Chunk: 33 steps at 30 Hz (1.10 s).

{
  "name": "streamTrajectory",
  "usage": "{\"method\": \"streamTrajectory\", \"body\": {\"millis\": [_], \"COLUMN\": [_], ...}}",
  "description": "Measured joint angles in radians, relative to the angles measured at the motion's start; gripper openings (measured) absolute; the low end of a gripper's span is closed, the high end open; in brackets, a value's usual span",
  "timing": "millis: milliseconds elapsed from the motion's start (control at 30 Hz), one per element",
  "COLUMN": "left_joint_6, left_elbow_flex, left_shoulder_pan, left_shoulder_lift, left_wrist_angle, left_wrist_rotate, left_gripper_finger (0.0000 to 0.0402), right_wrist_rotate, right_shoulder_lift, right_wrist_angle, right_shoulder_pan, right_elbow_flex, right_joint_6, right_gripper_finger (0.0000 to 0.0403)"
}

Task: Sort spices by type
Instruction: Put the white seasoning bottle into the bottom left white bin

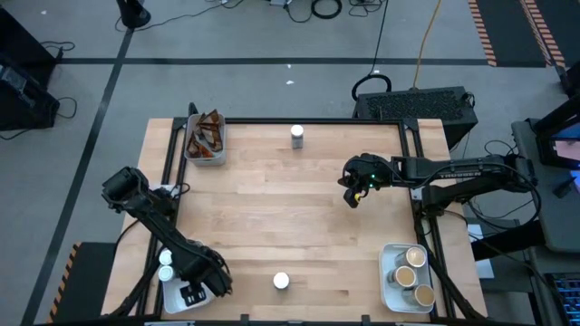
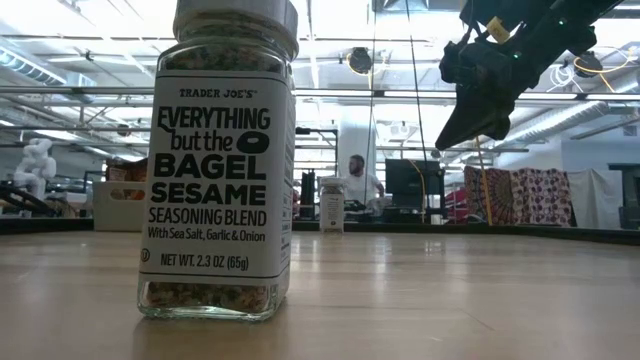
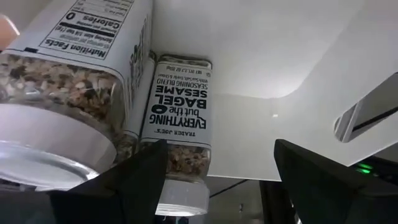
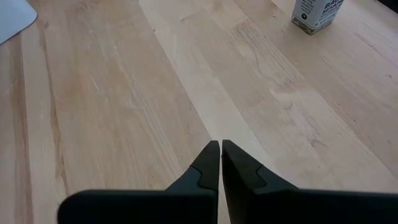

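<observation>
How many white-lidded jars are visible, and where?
4: one at the table's far edge, one at the near edge, two in the left tray. The left arm may hide more.

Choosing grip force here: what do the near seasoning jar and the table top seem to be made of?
Seasoning jar: clear, glossy, probably glass or hard plastic; the seasoning shows through, under a paper label. Table top: pale wood planks, matte, with visible grain.

Near jar (image 2: 221,160) cut off at lid by low view's upper edge. Left gripper (image 1: 194,293) masks most of its tray (image 1: 174,296). Sachets (image 1: 207,136) too small to count. Far jar's (image 2: 332,205) label illegible.
</observation>
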Motion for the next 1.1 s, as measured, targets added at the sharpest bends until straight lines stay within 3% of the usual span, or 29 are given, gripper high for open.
{"method": "streamTrajectory", "body": {"millis": [300,600,800,967,1100], "left_joint_6": [0.082,0.137,0.276,0.546,0.776], "left_elbow_flex": [0.013,0.154,0.297,0.353,0.353], "left_shoulder_pan": [0.026,0.069,0.119,0.218,0.347], "left_shoulder_lift": [0.000,-0.016,-0.060,-0.074,-0.074], "left_wrist_angle": [-0.003,-0.067,-0.091,-0.088,-0.022], "left_wrist_rotate": [0.001,-0.029,-0.268,-0.598,-0.720], "left_gripper_finger": [0.0299,0.0299,0.0299,0.0299,0.0299], "right_wrist_rotate": [0.000,0.000,0.000,0.000,0.000], "right_shoulder_lift": [0.000,0.000,0.000,0.000,0.000], "right_wrist_angle": [0.000,0.000,0.000,0.005,0.059], "right_shoulder_pan": [0.000,0.000,0.000,0.000,0.000], "right_elbow_flex": [0.000,0.000,0.000,0.000,0.000], "right_joint_6": [0.000,0.000,0.000,0.000,-0.013], "right_gripper_finger": [0.0000,0.0000,0.0000,0.0000,0.0000]}}
